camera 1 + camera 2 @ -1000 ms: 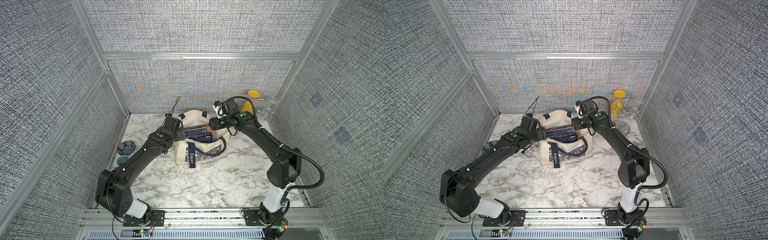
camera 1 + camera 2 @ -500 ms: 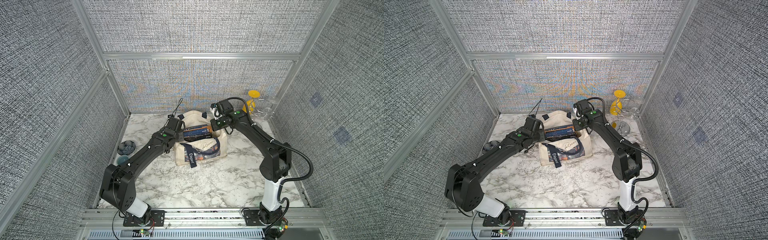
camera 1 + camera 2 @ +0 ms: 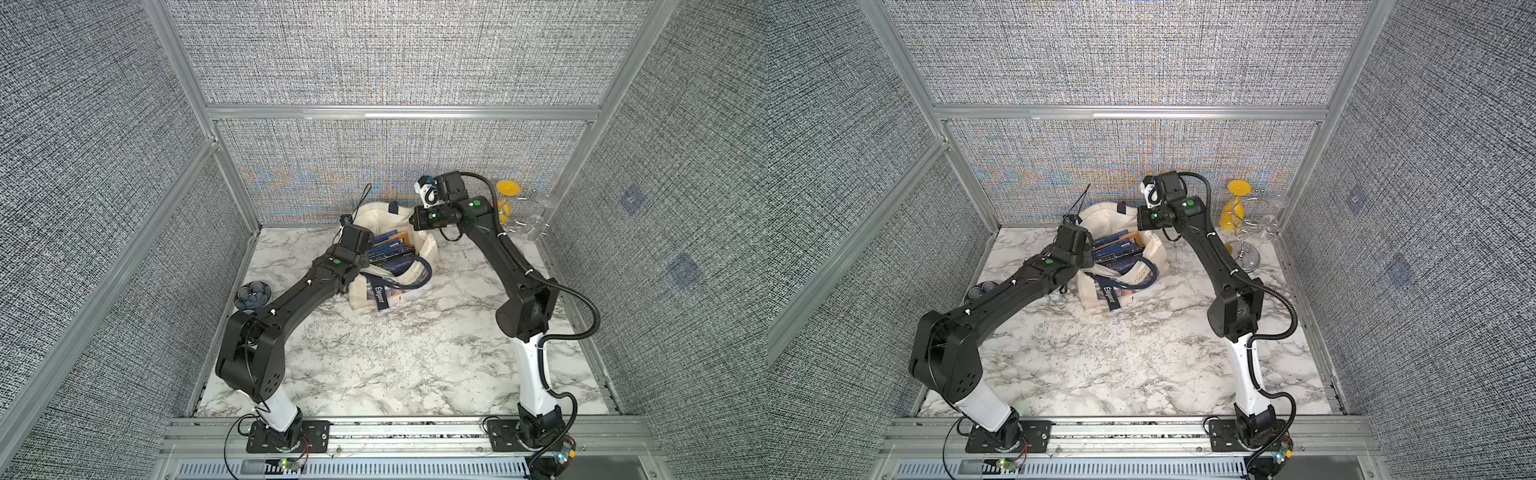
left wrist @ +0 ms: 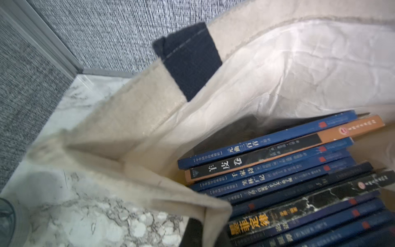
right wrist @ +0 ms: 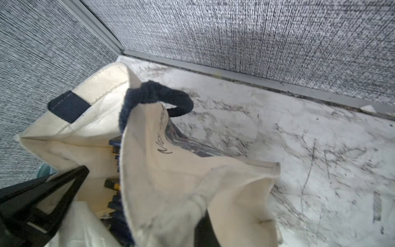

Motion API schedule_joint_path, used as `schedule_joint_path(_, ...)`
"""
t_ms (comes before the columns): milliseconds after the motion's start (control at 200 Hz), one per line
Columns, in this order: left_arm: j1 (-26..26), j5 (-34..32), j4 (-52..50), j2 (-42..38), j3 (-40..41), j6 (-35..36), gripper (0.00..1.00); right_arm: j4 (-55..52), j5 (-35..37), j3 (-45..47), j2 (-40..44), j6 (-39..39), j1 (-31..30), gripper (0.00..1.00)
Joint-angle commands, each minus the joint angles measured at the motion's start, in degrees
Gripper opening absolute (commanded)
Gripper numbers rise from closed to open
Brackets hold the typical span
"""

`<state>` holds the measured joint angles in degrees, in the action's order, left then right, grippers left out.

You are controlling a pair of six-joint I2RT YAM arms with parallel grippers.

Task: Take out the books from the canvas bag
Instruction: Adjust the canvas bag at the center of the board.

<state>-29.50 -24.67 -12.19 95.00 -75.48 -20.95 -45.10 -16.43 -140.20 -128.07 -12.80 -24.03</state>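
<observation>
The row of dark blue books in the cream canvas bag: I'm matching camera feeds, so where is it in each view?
In a top view: dark blue books inside the cream canvas bag by the back wall.
In a top view: the same place.
Left wrist: spines fill the bag's open mouth.
Right wrist: only book ends show behind the folded bag wall.
Shared landmark: the aluminium corner post behind the bag.

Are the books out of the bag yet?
Not yet. Done: no book is out; the books sit inside the bag. In hand: the left gripper and right gripper each pinch the bag's rim, spreading it open. To do: lifting every book out.
</observation>
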Motion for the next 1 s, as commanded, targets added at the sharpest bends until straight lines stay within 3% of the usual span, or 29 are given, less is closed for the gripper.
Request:
schedule_joint_path(0, -0.04, 0.3, 18.13, -2.24, 4.03, 3.28, 0.0, 16.52, -8.02, 6.73, 6.05, -2.59, -0.44, 0.0)
schedule_joint_path(95, -0.39, 6.51, 29.06, -4.27, 14.27, 1.37, 0.0, 30.46, -6.78, 27.49, 15.25, -3.56, -0.68, 0.0)
schedule_joint_path(200, -1.28, 8.19, 38.23, -4.07, 24.14, -4.6, 0.0, 42.24, -5.76, 46.5, 22.14, -5.92, -0.67, 0.0)
schedule_joint_path(395, -8.28, 0.8, 45.13, -1.02, 32.43, -1.28, 0.0, 51.68, -4.04, 66.14, 25.3, -10.32, -0.58, 0.0)
schedule_joint_path(530, -9.62, 0.22, 53.52, -1.72, 38.39, -1.29, 0.0, 54.32, -3.32, 72.74, 25.01, -13.36, -0.73, 0.0)
schedule_joint_path(735, -9.78, 3.52, 54.57, -6.08, 42.43, 1.37, 0.0, 59.32, -0.56, 78.04, 22.85, -16.19, -1.08, 0.0)
schedule_joint_path(990, -10.04, 2.1, 52.23, -8.14, 43.62, -0.1, 0.0, 58.08, 10.98, 78.43, 19.49, -17.57, -1.91, 0.0)
